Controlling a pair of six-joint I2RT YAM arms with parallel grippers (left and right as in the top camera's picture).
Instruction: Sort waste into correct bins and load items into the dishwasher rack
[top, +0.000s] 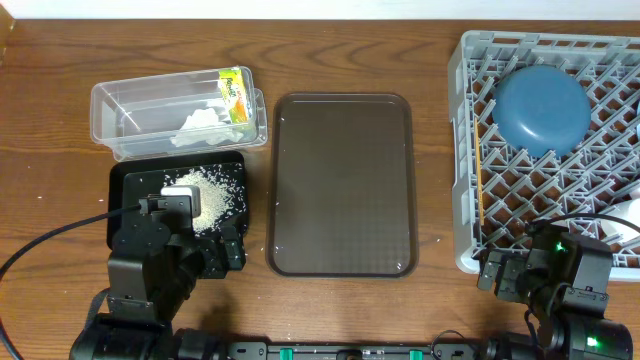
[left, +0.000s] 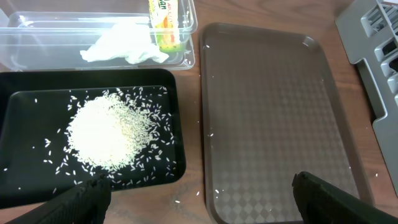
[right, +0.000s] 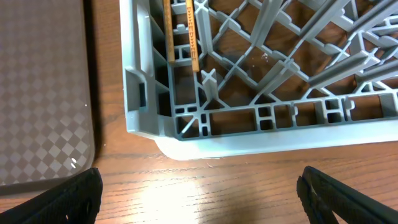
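Your left gripper hangs open and empty near the table's front-left corner, one dark finger over the black tray's front edge and the other over the brown tray. Just beyond lies the rice, a loose matte heap on the glossy floor. A few stray grains sit to the right, on the wood and the textured brown tray, so I judge your left arm the nearer for them. Toward the back edge, the clear tub holds the crumpled tissue and shiny wrapper. Your right gripper, also open, hovers off the grey lattice rack's front-left corner. The thin chopsticks lie inside along its left wall, pointing front to back.
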